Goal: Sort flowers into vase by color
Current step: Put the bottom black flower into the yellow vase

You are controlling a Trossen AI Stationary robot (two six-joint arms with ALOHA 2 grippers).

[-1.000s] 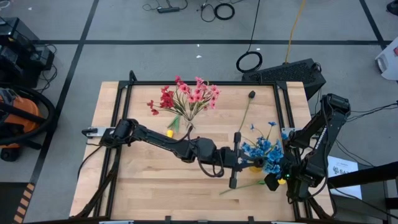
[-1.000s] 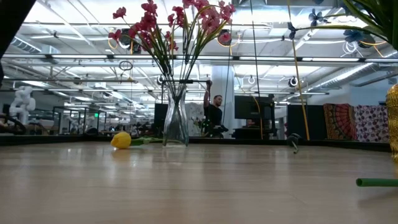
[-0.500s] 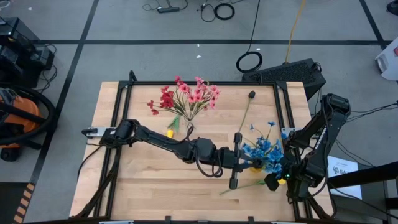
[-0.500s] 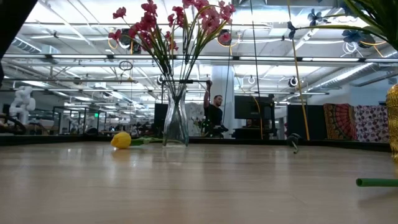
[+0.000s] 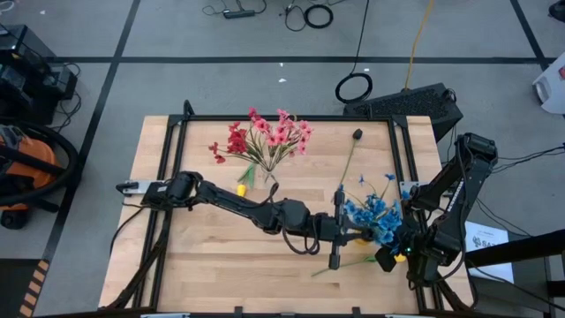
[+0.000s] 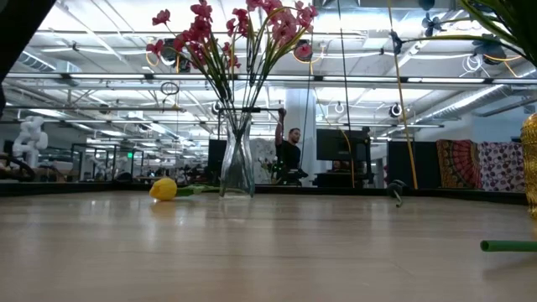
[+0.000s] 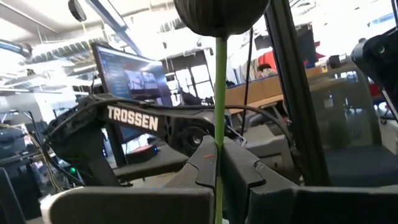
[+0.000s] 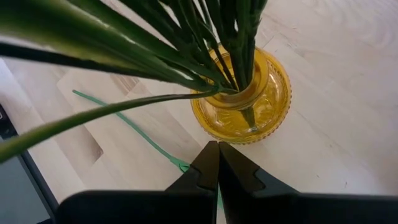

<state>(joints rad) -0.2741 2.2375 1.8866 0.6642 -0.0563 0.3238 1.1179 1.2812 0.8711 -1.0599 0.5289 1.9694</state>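
My left gripper [image 5: 344, 226] [image 7: 217, 155] reaches across the table to just left of the yellow vase [image 5: 363, 235] and is shut on the dark-bud flower. Its dark bud [image 5: 357, 134] [image 7: 221, 12] stands high above the fingers. The yellow vase [image 8: 242, 99] holds the blue flowers [image 5: 375, 215]. My right gripper [image 5: 388, 258] [image 8: 217, 155] hangs shut above the table on the vase's near right side. A loose green stem [image 5: 344, 263] [image 8: 124, 124] lies flat beneath it. A clear vase [image 6: 237, 159] holds red and pink flowers [image 5: 265, 140]. A yellow bud [image 5: 240, 188] lies beside it. My left gripper pinches the dark-bud flower's green stem [image 7: 219, 134] between its two fingers, some way below the bud. The fingers come level from the table's left and lie across the stem. The stem stands upright with the bud on top. Its lower end is hidden by the gripper.
The clear vase stands in the far middle of the table. Black frame rails [image 5: 177, 141] run along the table's sides. The right arm's base [image 5: 477, 150] stands at the right edge. The near left part of the wooden top [image 5: 203, 265] is bare board.
My left arm has eased a little toward the table's right and near edge. It has carried the upright dark-bud stem closer to the yellow vase. Its fingers have stayed shut on the stem.
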